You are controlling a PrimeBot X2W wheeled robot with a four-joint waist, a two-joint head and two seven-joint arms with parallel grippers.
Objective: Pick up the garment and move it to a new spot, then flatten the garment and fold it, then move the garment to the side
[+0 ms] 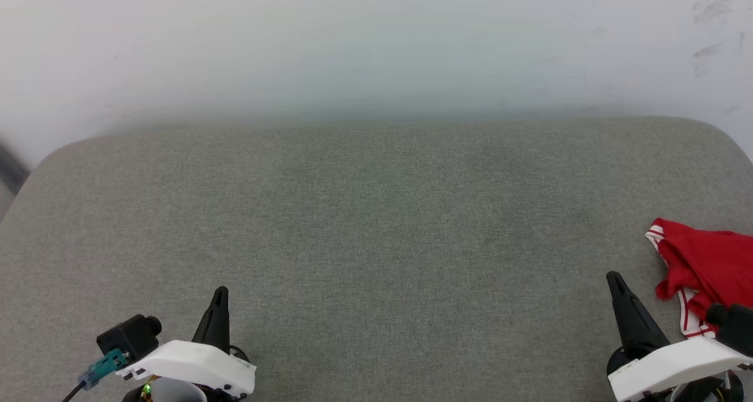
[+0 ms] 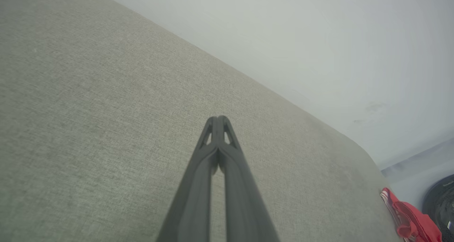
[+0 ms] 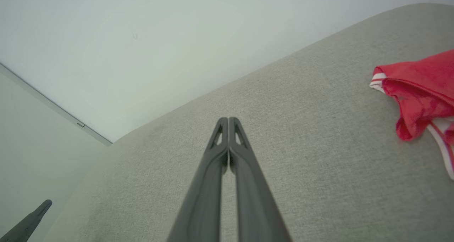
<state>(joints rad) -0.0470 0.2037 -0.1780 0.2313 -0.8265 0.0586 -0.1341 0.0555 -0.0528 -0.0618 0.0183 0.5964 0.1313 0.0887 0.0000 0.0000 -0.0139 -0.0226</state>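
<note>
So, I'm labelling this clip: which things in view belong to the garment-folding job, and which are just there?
Job:
- garment, bunched up at the far right
- left gripper, shut
- right gripper, shut, beside the garment

Just there:
- grey padded surface that the garment lies on
- white wall
- dark round object past the surface's edge

This looks like a plain indoor room furnished in a homely way, though the pictures do not settle whether it is a home or a test space. A wide pad point(image 1: 376, 225) covered in grey woven cloth, with rounded far corners like a sofa seat, spans from left to right. On its far side stands a white wall point(image 1: 376, 43), scuffed with dark marks point(image 1: 709, 31) at the far right. A crumpled red garment point(image 1: 703, 261) lies on the pad's near right.
</note>
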